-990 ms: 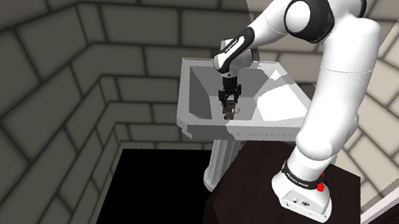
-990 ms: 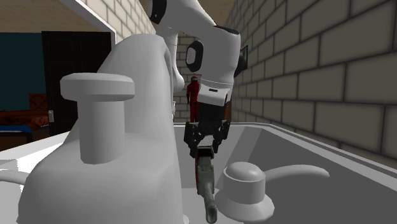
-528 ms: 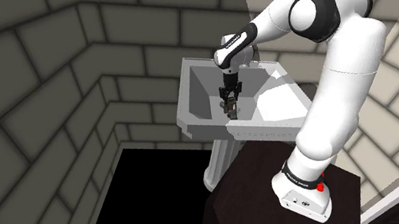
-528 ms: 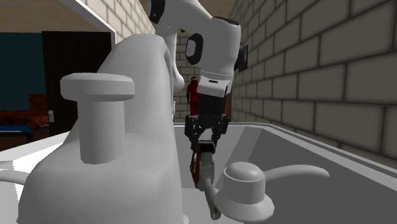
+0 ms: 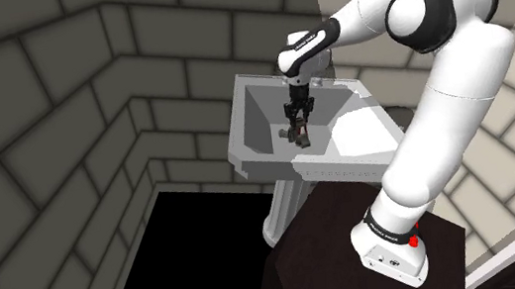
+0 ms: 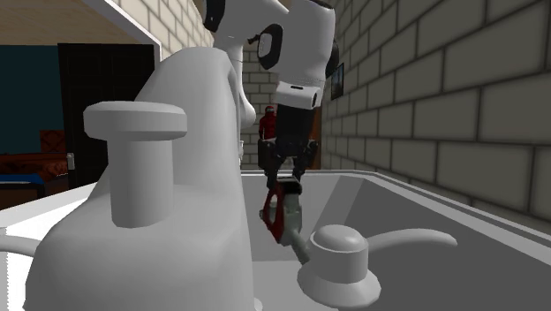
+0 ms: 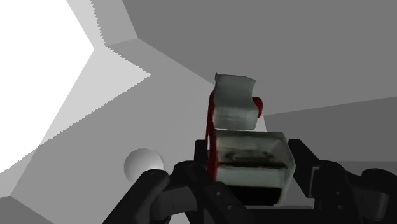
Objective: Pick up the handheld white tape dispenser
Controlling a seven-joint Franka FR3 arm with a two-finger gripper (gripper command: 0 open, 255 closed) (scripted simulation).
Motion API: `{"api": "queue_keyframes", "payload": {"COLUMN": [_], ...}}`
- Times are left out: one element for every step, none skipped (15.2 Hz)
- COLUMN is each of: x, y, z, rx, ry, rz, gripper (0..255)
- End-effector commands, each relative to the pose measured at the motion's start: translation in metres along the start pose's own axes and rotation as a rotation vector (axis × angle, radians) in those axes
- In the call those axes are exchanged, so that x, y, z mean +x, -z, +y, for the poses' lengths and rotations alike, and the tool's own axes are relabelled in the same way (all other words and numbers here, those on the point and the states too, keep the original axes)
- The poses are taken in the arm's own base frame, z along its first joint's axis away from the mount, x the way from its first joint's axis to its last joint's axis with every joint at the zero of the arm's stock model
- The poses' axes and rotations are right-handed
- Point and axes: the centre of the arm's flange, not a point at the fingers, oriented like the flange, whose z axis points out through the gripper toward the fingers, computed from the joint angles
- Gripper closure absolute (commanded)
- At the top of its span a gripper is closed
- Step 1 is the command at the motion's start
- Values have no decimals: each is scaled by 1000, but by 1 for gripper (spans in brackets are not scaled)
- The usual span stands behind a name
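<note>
1. Gripper (image 7: pixel 247 186): black, clenched on one end of the tape dispenser (image 7: pixel 236 109), fingers on either side of its boxy grey end.
2. Tape dispenser: pale grey-white with red trim. It hangs below the hand, tilted, inside the sink (image 5: pixel 247 158), apparently clear of the basin floor. Risk: the hold sits at one end only, so the long free end could swing or pivot between the pads and slip out if the lift is fast.
3. Round pale knob (image 7: pixel 143 164): on the basin floor beneath. A dropped dispenser would probably land here.
4. Lever fitting (image 6: pixel 340 262): just beside the dispenser's lower end in the second exterior view; contact cannot be told. Risk: a sideways move could snag it.
5. Faucet body (image 6: pixel 159 221): bulky and close by. Risk: a collision if the arm swings towards it.
6. Brick wall (image 6: pixel 441 97): behind the sink, apart from the arm.
</note>
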Motion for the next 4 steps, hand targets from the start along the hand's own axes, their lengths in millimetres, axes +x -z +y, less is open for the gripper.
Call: {"api": "queue_keyframes", "payload": {"x": [-2,-3,-4,-4], "y": [10,15,16,16], "z": [1,1,1,1], "rx": [0,0,0,0], "ry": [0,0,0,0], "rz": [0,0,0,0], "gripper": [255,255,255,255]}}
